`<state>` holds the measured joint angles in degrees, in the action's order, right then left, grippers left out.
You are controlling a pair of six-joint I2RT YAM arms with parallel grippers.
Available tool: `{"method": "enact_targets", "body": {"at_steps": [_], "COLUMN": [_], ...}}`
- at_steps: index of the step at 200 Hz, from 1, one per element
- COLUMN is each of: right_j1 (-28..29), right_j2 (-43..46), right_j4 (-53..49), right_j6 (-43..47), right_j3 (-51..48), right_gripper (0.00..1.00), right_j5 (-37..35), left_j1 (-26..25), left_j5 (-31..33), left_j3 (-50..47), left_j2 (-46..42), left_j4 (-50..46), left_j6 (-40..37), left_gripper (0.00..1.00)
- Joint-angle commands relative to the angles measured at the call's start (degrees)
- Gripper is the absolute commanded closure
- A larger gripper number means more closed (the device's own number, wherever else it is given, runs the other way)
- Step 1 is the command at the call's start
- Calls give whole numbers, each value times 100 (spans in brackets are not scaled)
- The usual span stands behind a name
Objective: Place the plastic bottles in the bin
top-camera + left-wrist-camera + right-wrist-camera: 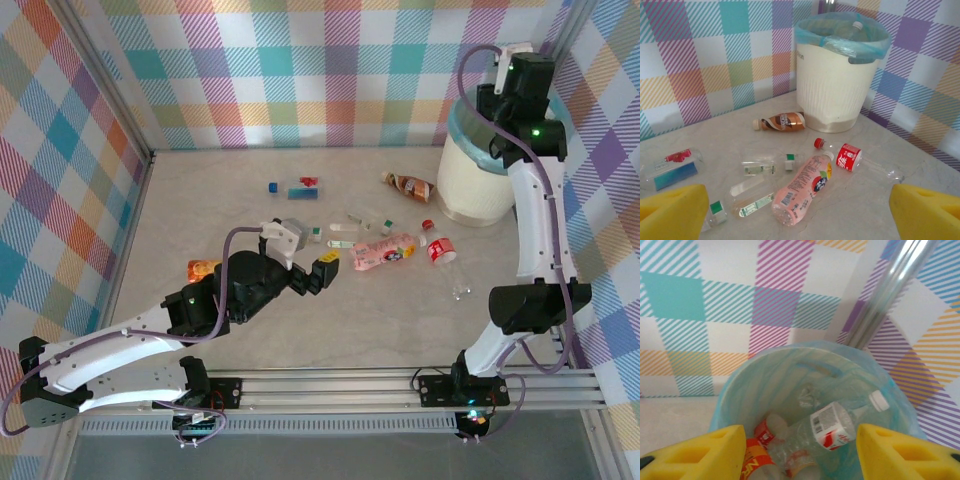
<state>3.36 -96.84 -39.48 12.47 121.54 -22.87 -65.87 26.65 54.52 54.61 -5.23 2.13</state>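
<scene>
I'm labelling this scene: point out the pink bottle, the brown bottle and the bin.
pink bottle point(802, 192), left wrist view, its label.
brown bottle point(784, 121), left wrist view, its label.
bin point(832, 95), left wrist view, ribbed wall.

One bin point(478, 190), one pink bottle point(384, 251), one brown bottle point(411, 185)

Bright, even, diffuse light from above; shadows are soft and sit close under things, darkest as a thin rim at the foot of the bin point(830, 90); the table point(920, 165) carries a pale sheen without hard glare. From the left wrist the bottles point(802, 192) are sharp, while the yellow pads point(670, 212) in the bottom corners are blurred; from the right wrist the pads point(695, 452) are equally soft. The metal post point(890, 290) bears a white streak of glare; the bag point(765, 385) glows translucent. The top view is crisp, with the walls leaning outward at the edges.
</scene>
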Motion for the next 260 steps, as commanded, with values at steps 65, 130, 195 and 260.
{"method": "enact_targets", "body": {"at_steps": [65,130,195,260], "right_j1": [1897,3141,3970,4164], "right_j2": [625,1413,1619,2512], "right_j4": [-282,1044,1383,1681], "right_j6": [-1035,-2692,-2902,-3130], "right_j3": [-1362,-4051,-5094,-6022], "right_gripper": [36,36,35,35], "right_j5": [1497,2494,2549,2443], "left_j1": [285,2027,4698,6332], "left_j5": [1039,524,-249,-2755], "left_j3": [551,723,1553,-36], "left_j2": [304,382,942,753], "left_j4": [-1672,-4314,-5585,-3731], "left_j6": [945,2704,841,3828], "left_gripper": [4,0,0,0]}}
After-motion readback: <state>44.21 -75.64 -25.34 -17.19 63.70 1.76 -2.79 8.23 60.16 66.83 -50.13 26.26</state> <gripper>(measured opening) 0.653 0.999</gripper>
